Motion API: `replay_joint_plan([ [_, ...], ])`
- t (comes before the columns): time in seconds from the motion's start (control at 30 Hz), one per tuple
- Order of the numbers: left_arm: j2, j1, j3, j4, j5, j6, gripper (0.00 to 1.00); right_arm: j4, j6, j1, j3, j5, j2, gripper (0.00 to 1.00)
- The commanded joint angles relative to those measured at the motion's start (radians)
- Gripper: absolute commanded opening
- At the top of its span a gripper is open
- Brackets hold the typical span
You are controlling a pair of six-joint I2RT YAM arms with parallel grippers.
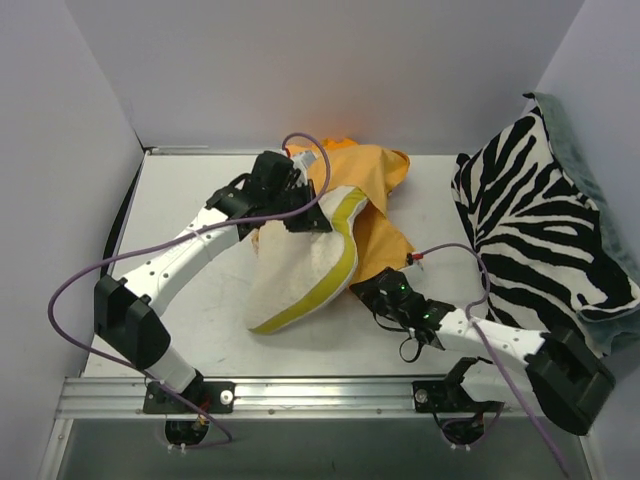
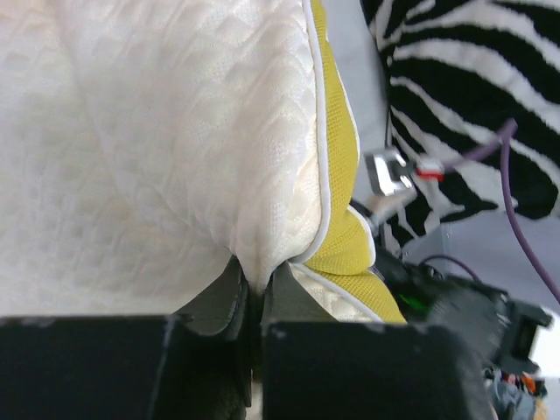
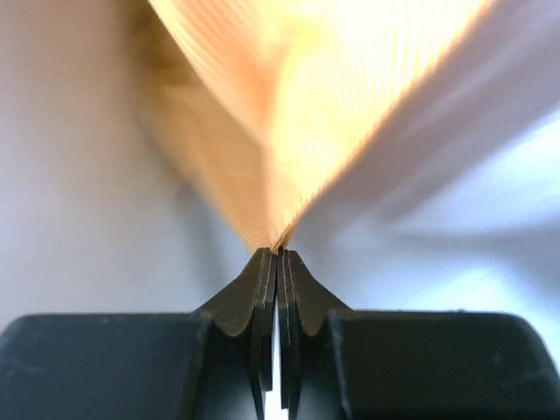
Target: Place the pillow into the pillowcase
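Near the middle of the table point(image 1: 200, 310), the pillow point(image 1: 300, 265) stands half-lifted, cream face up toward the top camera, yellow-green trim curving down its rt side. Its lower end rests on the table. Left pincer point(image 1: 305, 220) is clenched on it near the top. The wrist view shows the jaws pinched shut w/ a fold of bumpy cream fabric squeezed between them, just beside the trim.

Pillowcase point(image 1: 380, 195) lies crumpled behind & to the rt of the pillow, plain orange from above, touching it. Part of it seems to run under the pillow's rt edge. No print visible. Right pincer point(image 1: 372, 290) is clenched on an orange edge or corner at the near end of the case. Its wrist view shows jaws shut w/ a thin fold of orange cloth rising out of them, blurred.

Progress, as I judge it: early. Both things are gripped, but the pillow looks fully outside the case, w/ no part of it covered by orange. Can't tell where the case's mouth is, or whether it's open. Left to do: spread the mouth, feed one pillow end in, pull the cloth over the rest.

Zebra cushion point(image 1: 540, 220) sits well apart at far rt, not involved.
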Motion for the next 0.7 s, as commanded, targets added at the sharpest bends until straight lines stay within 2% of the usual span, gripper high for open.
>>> replay_joint_plan([
  [0.0, 0.029, 0.060, -0.009, 0.222, -0.139, 0.040, 0.00, -0.035, -0.077, 0.041, -0.041, -0.199, -0.220, 0.00],
  [0.03, 0.044, 0.062, -0.046, 0.225, -0.170, 0.070, 0.00, -0.069, -0.096, 0.052, -0.047, -0.208, -0.298, 0.00],
  [0.1, 0.083, 0.059, -0.110, 0.242, -0.171, 0.084, 0.00, -0.089, -0.128, 0.061, -0.047, -0.297, -0.343, 0.00],
  [0.3, 0.172, 0.013, -0.393, 0.311, -0.131, 0.086, 0.00, -0.124, -0.211, 0.124, -0.004, -0.374, -0.319, 0.00],
  [0.4, 0.204, -0.005, -0.529, 0.337, -0.101, 0.074, 0.00, -0.199, -0.296, 0.144, 0.075, -0.389, -0.319, 0.00],
  [0.47, 0.204, -0.016, -0.594, 0.381, -0.052, 0.072, 0.00, -0.326, -0.338, 0.144, 0.163, -0.374, -0.351, 0.02],
  [0.53, 0.181, -0.039, -0.693, 0.404, -0.017, 0.068, 0.00, -0.485, -0.376, 0.144, 0.218, -0.293, -0.433, 0.16],
  [0.57, 0.164, -0.050, -0.730, 0.441, 0.009, 0.071, 0.00, -0.518, -0.393, 0.144, 0.267, -0.175, -0.464, 0.26],
  [0.6, 0.117, -0.064, -0.764, 0.461, 0.073, 0.089, 0.00, -0.559, -0.407, 0.135, 0.290, -0.111, -0.492, 0.43],
  [0.67, 0.050, -0.137, -0.838, 0.469, 0.100, 0.112, 0.00, -0.676, -0.484, 0.102, 0.383, 0.027, -0.517, 0.53],
])
